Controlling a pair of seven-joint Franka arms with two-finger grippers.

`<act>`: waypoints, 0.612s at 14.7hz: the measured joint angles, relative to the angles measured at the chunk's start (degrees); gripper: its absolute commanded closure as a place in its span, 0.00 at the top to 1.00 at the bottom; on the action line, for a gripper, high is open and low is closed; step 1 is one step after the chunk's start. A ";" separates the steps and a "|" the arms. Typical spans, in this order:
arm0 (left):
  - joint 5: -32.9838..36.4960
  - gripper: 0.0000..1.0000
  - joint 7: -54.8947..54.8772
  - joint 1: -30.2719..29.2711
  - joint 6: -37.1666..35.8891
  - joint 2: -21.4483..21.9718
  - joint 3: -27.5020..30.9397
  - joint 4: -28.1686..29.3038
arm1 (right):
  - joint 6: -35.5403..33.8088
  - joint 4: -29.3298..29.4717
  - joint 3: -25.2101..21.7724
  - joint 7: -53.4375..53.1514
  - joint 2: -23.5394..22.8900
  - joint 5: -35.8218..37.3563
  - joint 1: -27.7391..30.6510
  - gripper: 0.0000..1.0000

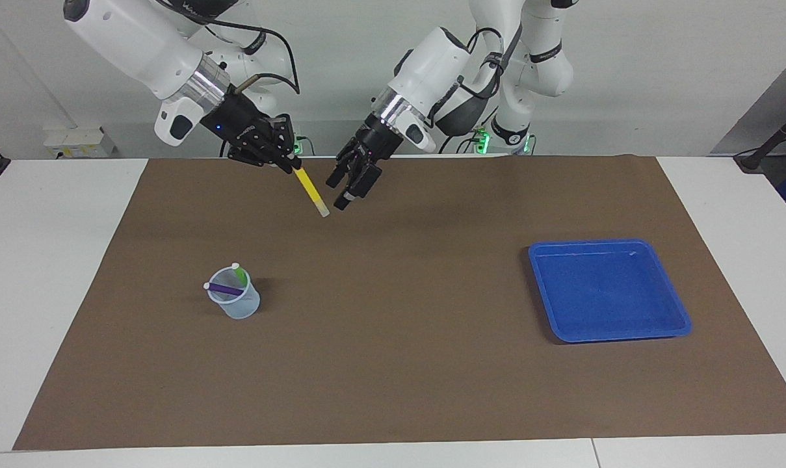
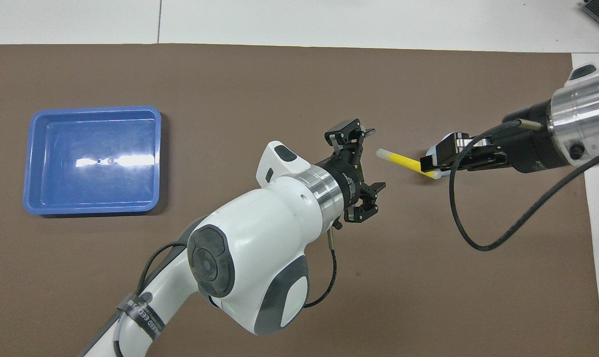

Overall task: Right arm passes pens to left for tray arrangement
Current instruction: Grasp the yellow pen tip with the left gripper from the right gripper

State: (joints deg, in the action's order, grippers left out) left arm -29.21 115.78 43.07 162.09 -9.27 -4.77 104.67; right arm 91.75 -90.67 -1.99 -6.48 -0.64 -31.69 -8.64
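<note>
My right gripper (image 1: 294, 167) is shut on one end of the yellow pen (image 1: 311, 192), which slants down over the mat near the robots' edge. The pen's free end (image 2: 381, 154) lies just short of the spread fingers of my open left gripper (image 2: 377, 158); in the facing view that gripper (image 1: 339, 193) hangs just beside the pen's tip, with a small gap. The purple pen (image 1: 226, 289) and green pen (image 1: 240, 275) stand in a clear cup (image 1: 238, 305) toward the right arm's end. The blue tray (image 1: 539, 286) holds nothing and lies toward the left arm's end.
A brown mat (image 1: 393, 364) covers most of the white table. A black cable (image 2: 460, 223) loops down from the right wrist. In the overhead view the right gripper (image 2: 429, 164) covers the cup, and the tray (image 2: 93, 108) sits clear of both arms.
</note>
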 measured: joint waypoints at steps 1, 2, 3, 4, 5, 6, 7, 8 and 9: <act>0.00 1.00 0.00 0.00 0.00 -0.07 -0.02 0.00 | -0.52 0.10 0.21 0.18 0.11 -0.09 0.00 0.00; 0.00 1.00 0.00 0.01 0.00 -0.08 -0.03 -0.01 | -0.76 0.20 0.59 0.22 0.23 -0.16 -0.01 0.00; 0.00 1.00 0.00 0.02 0.00 -0.08 -0.03 -0.04 | -0.86 0.28 0.97 0.22 0.32 -0.16 -0.02 0.00; 0.00 1.00 0.00 0.02 0.00 -0.08 -0.04 -0.06 | -1.06 0.33 1.24 0.22 0.39 -0.16 -0.02 0.00; 0.00 0.97 0.00 0.03 0.00 -0.08 -0.04 -0.06 | -1.31 0.35 1.42 0.22 0.43 -0.16 -0.02 0.00; 0.00 0.90 0.00 0.04 0.00 -0.08 -0.06 -0.06 | -1.48 0.36 1.61 0.22 0.45 -0.17 -0.02 0.00; 0.00 0.84 0.01 0.05 0.00 -0.08 -0.10 -0.07 | -1.53 0.37 1.86 0.22 0.49 -0.18 -0.02 0.00; 0.00 0.77 0.07 0.05 0.00 -0.08 -0.12 -0.08 | -1.54 0.39 2.11 0.22 0.52 -0.18 -0.03 0.00; 0.00 0.72 0.08 0.05 0.00 -0.08 -0.14 -0.08 | -1.54 0.40 2.27 0.22 0.55 -0.18 -0.03 0.00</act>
State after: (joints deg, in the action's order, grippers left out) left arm -29.21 115.86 43.12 162.10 -9.34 -4.91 104.59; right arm 90.21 -90.27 0.28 -6.26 -0.08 -31.87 -8.68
